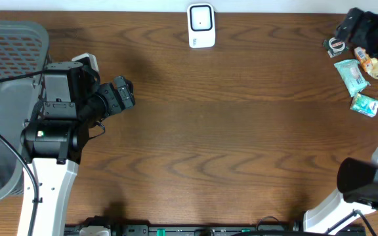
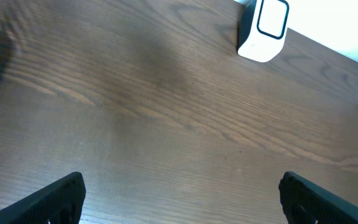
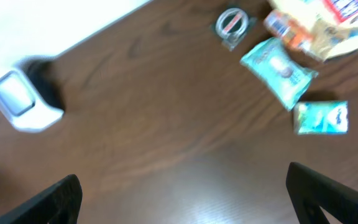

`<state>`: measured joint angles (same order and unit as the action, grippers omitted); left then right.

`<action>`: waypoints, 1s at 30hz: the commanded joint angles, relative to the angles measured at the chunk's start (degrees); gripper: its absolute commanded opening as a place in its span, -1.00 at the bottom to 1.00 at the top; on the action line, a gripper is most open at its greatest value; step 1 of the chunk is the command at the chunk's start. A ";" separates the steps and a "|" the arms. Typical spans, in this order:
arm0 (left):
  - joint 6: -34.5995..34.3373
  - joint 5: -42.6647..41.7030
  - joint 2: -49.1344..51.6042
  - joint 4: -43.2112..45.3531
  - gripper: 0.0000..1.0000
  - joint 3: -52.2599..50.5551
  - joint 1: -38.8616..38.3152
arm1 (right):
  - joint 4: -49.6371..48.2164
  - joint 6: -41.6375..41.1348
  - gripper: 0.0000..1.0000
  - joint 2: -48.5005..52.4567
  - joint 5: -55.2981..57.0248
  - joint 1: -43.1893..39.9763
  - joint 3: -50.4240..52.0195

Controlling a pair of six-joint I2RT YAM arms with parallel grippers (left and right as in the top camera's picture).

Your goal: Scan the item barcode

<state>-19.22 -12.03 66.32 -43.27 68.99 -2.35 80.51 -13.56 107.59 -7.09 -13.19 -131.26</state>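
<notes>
A dark wooden desk (image 1: 228, 131) carried a gray basket (image 1: 5, 39) at its left edge and a white scanner (image 1: 201, 26) at its far edge. Snack packets (image 1: 353, 75) lay in the far right corner, near the right gripper (image 3: 182, 199) but untouched. Its fingers were spread and empty, like the left gripper (image 2: 182, 199).

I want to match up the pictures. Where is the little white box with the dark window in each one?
Overhead: the small white plastic barcode scanner stands at the top middle, by the far edge of the brown wooden table.
Left wrist: the scanner is at the top right.
Right wrist: the scanner is on the left, blurred.
Shared landmark: the table's pale far edge, just behind the scanner.
</notes>
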 commanded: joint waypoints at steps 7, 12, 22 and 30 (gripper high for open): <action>0.98 0.35 -0.04 0.00 0.96 0.87 0.20 | 6.58 2.14 0.99 -8.55 1.64 9.51 -0.13; 0.98 0.35 -0.04 0.00 0.96 0.87 0.20 | 7.02 2.95 0.98 -13.94 2.82 15.69 -0.13; 0.98 0.35 -0.04 0.00 0.96 0.87 0.20 | 7.80 2.95 0.99 -25.59 10.58 26.12 9.68; 0.98 0.35 -0.04 0.00 0.96 0.87 0.20 | 3.96 2.91 0.98 -42.16 9.46 27.91 30.12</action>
<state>-19.22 -12.03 66.32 -43.22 68.99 -2.35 84.14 -11.27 70.72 2.09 14.44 -105.51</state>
